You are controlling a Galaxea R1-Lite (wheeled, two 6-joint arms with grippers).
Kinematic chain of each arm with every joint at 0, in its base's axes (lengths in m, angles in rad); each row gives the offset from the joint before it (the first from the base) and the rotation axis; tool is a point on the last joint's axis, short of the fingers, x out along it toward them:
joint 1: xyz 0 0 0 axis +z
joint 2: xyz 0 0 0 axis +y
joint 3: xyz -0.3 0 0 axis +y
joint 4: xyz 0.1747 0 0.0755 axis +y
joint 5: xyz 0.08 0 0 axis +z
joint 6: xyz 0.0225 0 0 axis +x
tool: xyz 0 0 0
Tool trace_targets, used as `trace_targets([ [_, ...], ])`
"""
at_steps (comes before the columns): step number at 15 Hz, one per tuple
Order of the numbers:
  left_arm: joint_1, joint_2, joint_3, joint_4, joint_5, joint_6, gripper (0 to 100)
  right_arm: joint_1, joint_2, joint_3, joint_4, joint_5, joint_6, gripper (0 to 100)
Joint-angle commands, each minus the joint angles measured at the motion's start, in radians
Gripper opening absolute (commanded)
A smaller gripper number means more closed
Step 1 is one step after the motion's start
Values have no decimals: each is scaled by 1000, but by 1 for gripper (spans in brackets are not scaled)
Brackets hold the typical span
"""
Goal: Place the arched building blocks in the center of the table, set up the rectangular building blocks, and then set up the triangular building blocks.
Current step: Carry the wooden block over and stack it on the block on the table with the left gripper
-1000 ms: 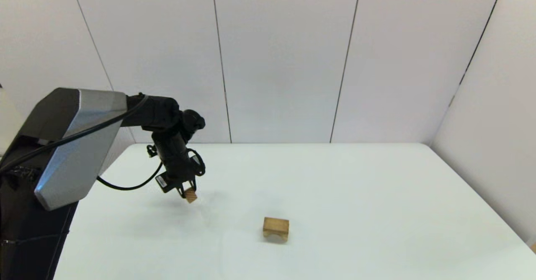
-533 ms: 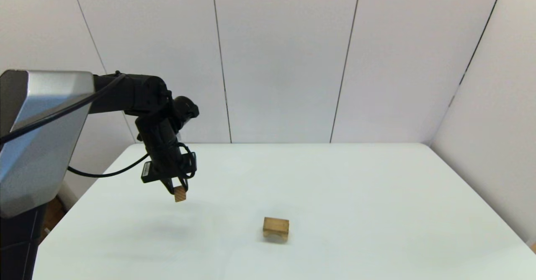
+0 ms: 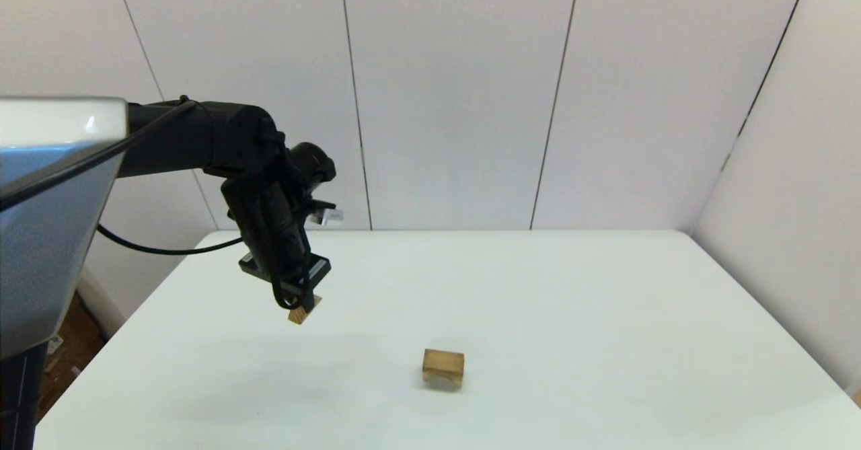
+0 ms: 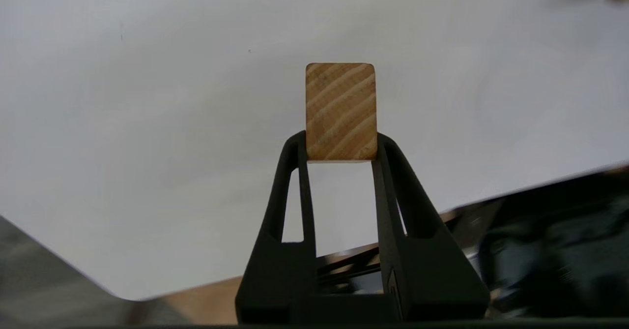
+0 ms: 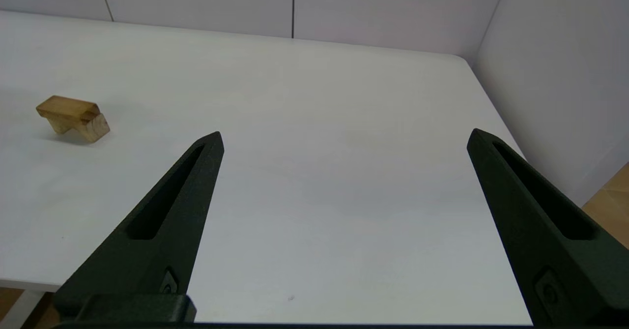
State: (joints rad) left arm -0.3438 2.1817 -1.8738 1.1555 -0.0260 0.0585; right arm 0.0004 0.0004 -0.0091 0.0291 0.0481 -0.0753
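Wood sits clamped between my left gripper (image 4: 341,147) fingertips: a small tan block with dark diagonal grain, which I take for the triangular building blocks (image 4: 341,110), though from behind the fingers its face reads as a plain rectangle. I hold it by its upper end so most of it pokes clear beyond the tips, free to be set down on something. In the head view my left gripper (image 3: 301,305) hangs above the table (image 3: 572,288), at about ten o'clock from the arched building blocks (image 3: 443,365) and well apart from them. The arched piece stands near the table's middle, cut-out down, and looks ready to be built on. I see no thin plank anywhere. My right gripper (image 5: 344,139) is parked high at the near right side, fingers spread wide and empty.
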Motion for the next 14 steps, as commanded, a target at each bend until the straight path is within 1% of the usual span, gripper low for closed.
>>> trace_targets([
  [1, -70, -33, 19, 4, 1, 317, 0, 1, -2, 0, 0, 1, 0, 100],
  [4, -119, -20, -15, -2, 3, 452, 0, 0, -2, 0, 0, 1, 0, 100],
  [8, -231, 27, -80, -8, 0, 494, 0, 0, -2, 0, 0, 1, 0, 100],
  [12, -307, 55, -85, -40, 1, 701, 0, 1, -2, 0, 0, 1, 0, 100],
  [14, -334, 75, -87, -65, 1, 750, 0, 1, -2, 0, 0, 1, 0, 100],
])
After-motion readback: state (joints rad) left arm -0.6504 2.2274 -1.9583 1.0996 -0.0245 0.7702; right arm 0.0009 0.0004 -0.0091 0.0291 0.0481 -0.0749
